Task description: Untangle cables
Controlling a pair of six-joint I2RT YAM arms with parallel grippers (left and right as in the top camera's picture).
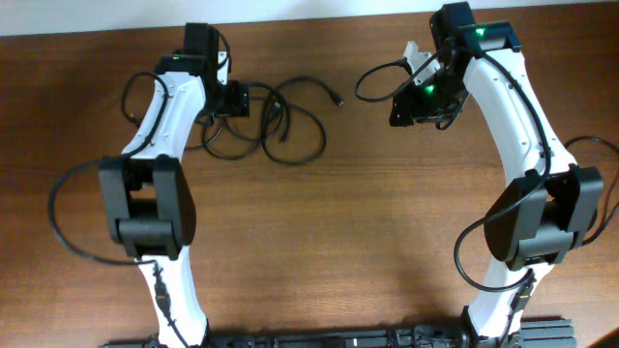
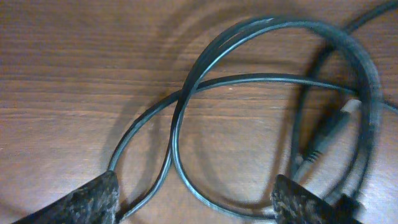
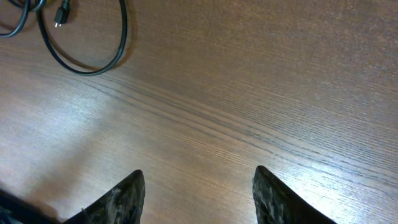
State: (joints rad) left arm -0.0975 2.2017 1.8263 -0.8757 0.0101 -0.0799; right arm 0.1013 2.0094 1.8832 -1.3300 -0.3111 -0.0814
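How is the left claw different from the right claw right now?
The left claw hangs right over the looped cables, while the right claw has only bare table under it. The left claw looks spread wider than the right claw. A cable loop lies inside the left claw's gap; the nearest loop sits well away from the right claw. Both claws are open and hold nothing.

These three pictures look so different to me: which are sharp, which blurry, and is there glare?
Overhead: evenly lit and sharp, the cables crisp on the wooden table. Left wrist: very close, the cables soft-edged with a sheen, the plug blurred. Right wrist: pale glare streaks the wood at left; the right gripper shows dark, blurred fingertips.
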